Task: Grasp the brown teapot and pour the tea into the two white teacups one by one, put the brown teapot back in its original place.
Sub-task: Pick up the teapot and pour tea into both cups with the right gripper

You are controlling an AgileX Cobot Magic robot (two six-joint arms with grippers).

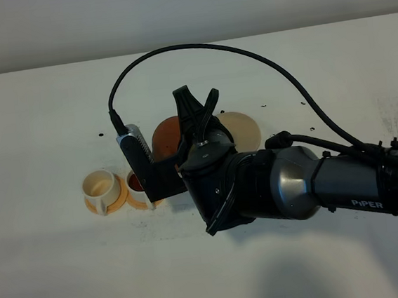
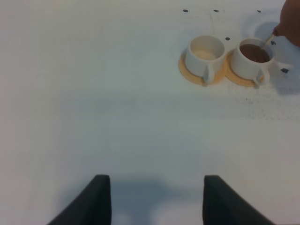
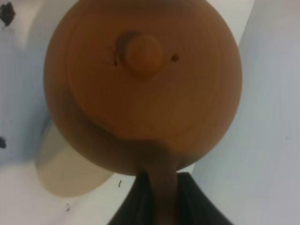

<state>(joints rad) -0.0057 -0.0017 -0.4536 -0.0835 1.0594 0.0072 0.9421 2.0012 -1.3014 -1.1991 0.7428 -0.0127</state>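
The right end effector (image 3: pixel 158 192) is clamped on the loop handle of the brown teapot (image 3: pixel 145 84). The pot is held beside the beige coaster (image 1: pixel 245 129). Its handle-to-spout axis points at the tea-filled teacup (image 2: pixel 253 58), spout just above it. The empty teacup (image 2: pixel 205 52) sits alongside. The left end effector (image 2: pixel 157 199) stands wide over the surface (image 2: pixel 117 117).

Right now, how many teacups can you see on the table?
2. An empty teacup sits on one orange saucer; the tea-filled teacup stands right beside it on another orange saucer, nearer the brown teapot. None seem hidden.
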